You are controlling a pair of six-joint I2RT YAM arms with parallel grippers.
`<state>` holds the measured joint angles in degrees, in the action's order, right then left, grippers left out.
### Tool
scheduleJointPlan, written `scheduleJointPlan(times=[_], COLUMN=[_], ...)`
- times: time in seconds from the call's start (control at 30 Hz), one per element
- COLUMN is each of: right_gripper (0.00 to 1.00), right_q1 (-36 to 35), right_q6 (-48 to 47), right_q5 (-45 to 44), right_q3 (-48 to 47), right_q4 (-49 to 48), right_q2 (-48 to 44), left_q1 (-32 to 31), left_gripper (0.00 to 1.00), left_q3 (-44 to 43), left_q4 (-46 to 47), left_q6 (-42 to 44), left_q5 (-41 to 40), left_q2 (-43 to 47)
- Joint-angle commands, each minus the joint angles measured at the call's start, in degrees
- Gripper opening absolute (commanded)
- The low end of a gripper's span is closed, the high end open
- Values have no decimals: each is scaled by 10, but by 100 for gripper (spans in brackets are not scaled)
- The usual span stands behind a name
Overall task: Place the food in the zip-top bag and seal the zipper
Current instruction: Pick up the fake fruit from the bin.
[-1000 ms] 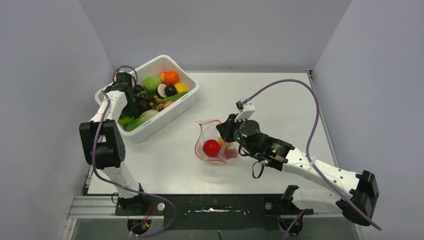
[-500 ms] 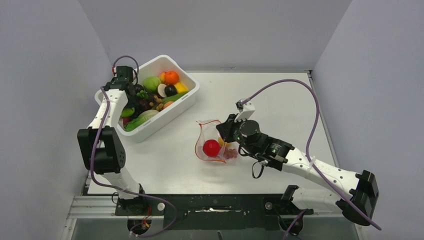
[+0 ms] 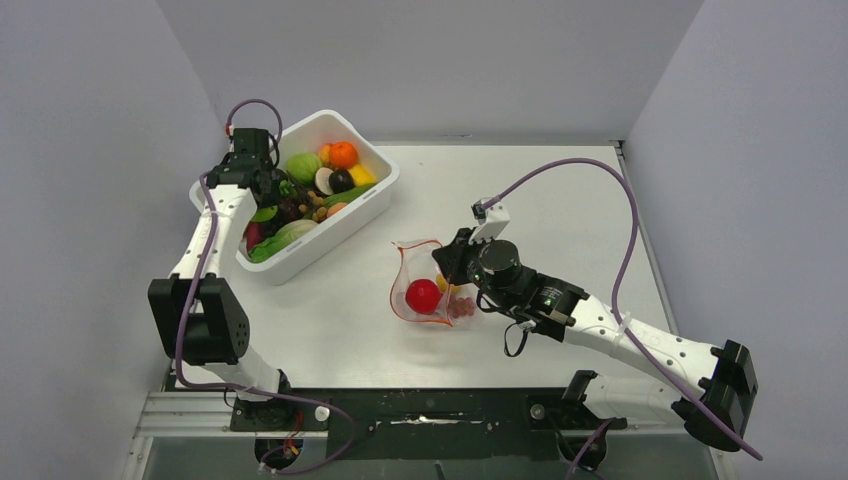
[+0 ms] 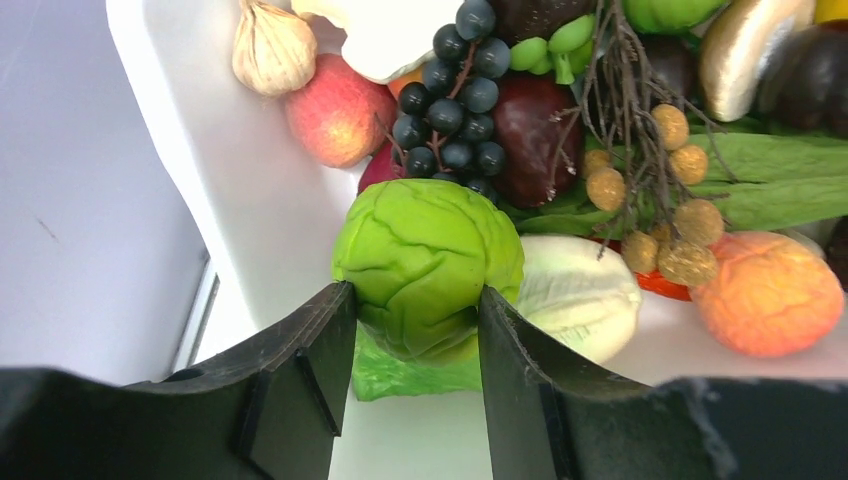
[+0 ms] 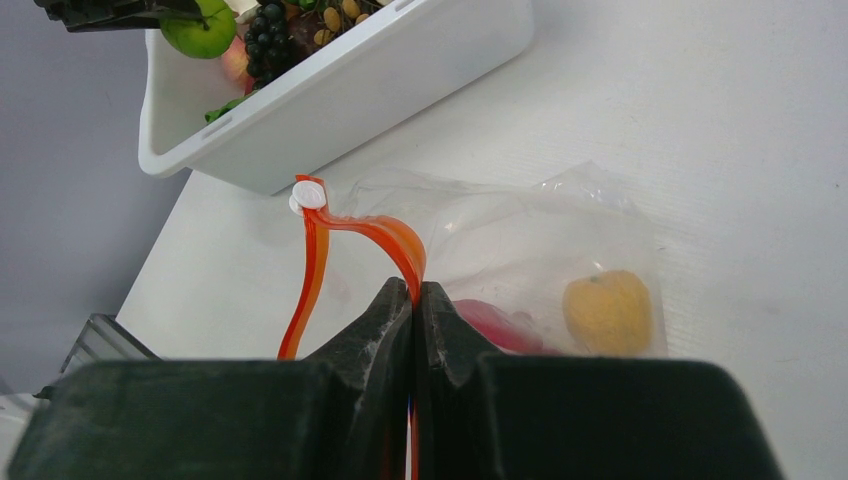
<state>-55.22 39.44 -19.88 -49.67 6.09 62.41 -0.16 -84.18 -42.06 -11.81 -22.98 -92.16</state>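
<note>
A green cabbage (image 4: 425,255) sits between the fingers of my left gripper (image 4: 415,300), both pads pressed to its sides, over the food in the white bin (image 3: 372,203). From above, my left gripper (image 3: 266,200) is inside the bin's left half. The clear zip-top bag (image 3: 425,285) lies mid-table with its mouth gaping toward the bin. A red fruit (image 3: 423,296) and a yellow fruit (image 5: 607,310) lie inside. My right gripper (image 5: 413,290) is shut on the red-orange zipper (image 5: 310,270), holding one lip of the mouth up.
The bin holds several more foods: dark grapes (image 4: 455,90), a peach (image 4: 340,110), garlic (image 4: 272,48), an orange (image 3: 343,154), leafy greens. Grey walls close in on the left, back and right. The right arm's purple cable (image 3: 600,175) arches over the table.
My left arm has shifted toward the far end of the bin and its jaws have narrowed onto the cabbage. The right arm and the bag have not moved.
</note>
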Motion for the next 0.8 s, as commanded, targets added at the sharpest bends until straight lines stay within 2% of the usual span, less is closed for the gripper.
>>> scheduleJointPlan(times=[0.0, 0.23, 0.47, 0.77], right_gripper=[0, 0, 0, 0], right_q1=[-3, -3, 0, 12], right_q6=[2, 11, 24, 35], right_q5=[-10, -10, -15, -3], right_q3=[-21, -32, -40, -70], right_q4=[-31, -25, -26, -25], right_q2=[3, 12, 21, 52], left_q1=[-1, -2, -2, -6], left_gripper=[40, 41, 40, 40], left_q3=[11, 40, 84, 151], left_q4=[44, 77, 97, 140], left_q6=[-16, -34, -50, -98], left_q5=[44, 187, 272, 463], left_q2=[43, 95, 154, 247])
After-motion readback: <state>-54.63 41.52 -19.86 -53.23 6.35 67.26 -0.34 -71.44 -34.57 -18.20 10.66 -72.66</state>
